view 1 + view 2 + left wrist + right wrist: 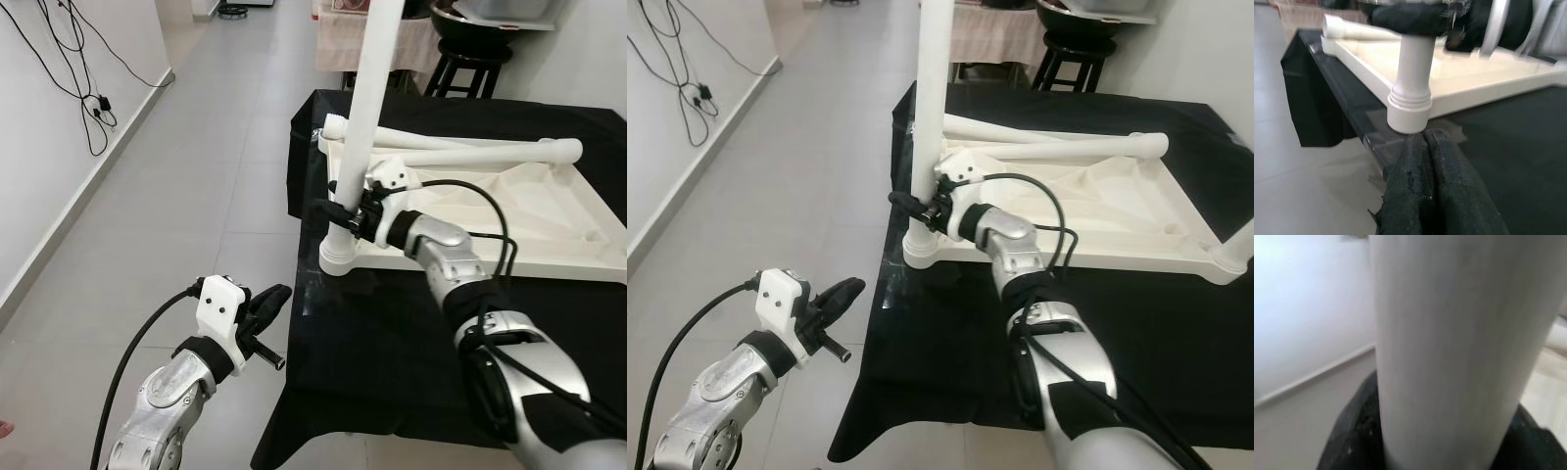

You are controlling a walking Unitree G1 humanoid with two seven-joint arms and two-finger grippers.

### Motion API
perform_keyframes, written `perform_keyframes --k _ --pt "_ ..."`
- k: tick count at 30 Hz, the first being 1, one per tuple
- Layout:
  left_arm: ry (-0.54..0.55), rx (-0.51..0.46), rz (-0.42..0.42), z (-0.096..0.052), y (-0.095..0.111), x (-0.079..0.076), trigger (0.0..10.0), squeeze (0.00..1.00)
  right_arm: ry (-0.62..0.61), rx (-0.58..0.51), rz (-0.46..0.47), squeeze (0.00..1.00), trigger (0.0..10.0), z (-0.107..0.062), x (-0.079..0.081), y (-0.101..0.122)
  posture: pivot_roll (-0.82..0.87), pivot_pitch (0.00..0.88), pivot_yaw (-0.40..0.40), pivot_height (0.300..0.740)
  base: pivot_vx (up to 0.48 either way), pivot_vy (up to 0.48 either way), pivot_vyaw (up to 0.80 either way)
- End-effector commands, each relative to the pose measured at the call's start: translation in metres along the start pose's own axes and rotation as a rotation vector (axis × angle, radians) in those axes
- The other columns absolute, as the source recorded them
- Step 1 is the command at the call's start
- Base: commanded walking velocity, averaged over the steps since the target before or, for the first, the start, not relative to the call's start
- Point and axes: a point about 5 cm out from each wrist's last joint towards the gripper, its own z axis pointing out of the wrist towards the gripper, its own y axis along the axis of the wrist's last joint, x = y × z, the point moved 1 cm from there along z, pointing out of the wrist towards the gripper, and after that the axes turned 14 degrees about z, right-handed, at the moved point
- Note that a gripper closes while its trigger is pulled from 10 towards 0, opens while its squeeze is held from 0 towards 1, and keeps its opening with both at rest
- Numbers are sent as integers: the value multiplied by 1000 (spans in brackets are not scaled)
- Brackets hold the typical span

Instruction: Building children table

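White tabletop (509, 211) lay upside down on the black-covered bench (392, 333), its near corner at the bench's 9 o'clock edge. One white leg (364, 108) stood upright in that corner socket (338, 257), rising out of frame at 12 o'clock. Right end effector (345, 217) was clamped around the leg low down, just above the socket, black fingers (331, 210) wrapping the tube on both sides; the right wrist view showed the tube (1459, 352) close up between dark pads. Right arm (480, 304) reached across the bench from 5 o'clock.

Two more legs (460, 149) lay flat across the tabletop's far side, roughly side by side, ends pointing to 9 and 3 o'clock. Another fitted leg base (1236, 250) showed at the tabletop's corner near 3 o'clock in the right eye view.

Left end effector (266, 302) hung off the bench at 7 o'clock over the grey floor (176, 215), fingers (1430, 191) pressed together, holding nothing, tips aimed toward the socket and well apart from it. Left wrist view showed the socket collar (1409, 110) and the tabletop rim just beyond the tips.

Black stool (470, 64) stood past the bench at 12 o'clock. Cables (83, 88) hung on the wall at 10 o'clock.
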Motion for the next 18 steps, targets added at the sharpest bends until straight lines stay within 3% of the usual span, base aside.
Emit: perform_keyframes --k 1,2,4,5,9,13,14,17,18 --pt "3 -2 -4 -2 -1 1 10000 0 -210 130 -26 0 0 -17 -19 -34 57 95 -70 740 0 0 0" --pt "5 -2 -9 -2 -1 3 10000 0 -292 77 15 0 0 -24 -9 -35 20 81 -51 740 0 0 0" --pt "5 -2 -9 -2 -1 3 10000 0 -292 77 15 0 0 -24 -9 -35 20 81 -51 740 0 0 0" --pt "1 -5 -20 0 -2 3 10000 0 -335 34 33 0 0 -32 -1 -32 12 74 -46 740 0 0 0" --pt "-23 -9 -32 4 -2 2 10000 0 -252 52 8 0 0 -25 13 -38 24 75 -58 740 0 0 0" --pt "-15 -12 -33 4 -1 2 10000 0 -242 54 6 0 0 -21 14 -37 23 75 -68 740 0 0 0" --pt "-2 -15 -34 4 -1 3 10000 0 -234 41 -2 388 10000 -15 13 -31 25 74 -68 740 0 0 0" --pt "10 -16 -36 4 -1 4 10000 0 -224 25 -10 388 10000 -11 13 -23 29 74 -71 740 0 0 0" --pt "15 -17 -37 4 -1 4 10000 0 -210 1 -11 1000 10000 -6 11 -13 31 75 -70 740 0 0 0"
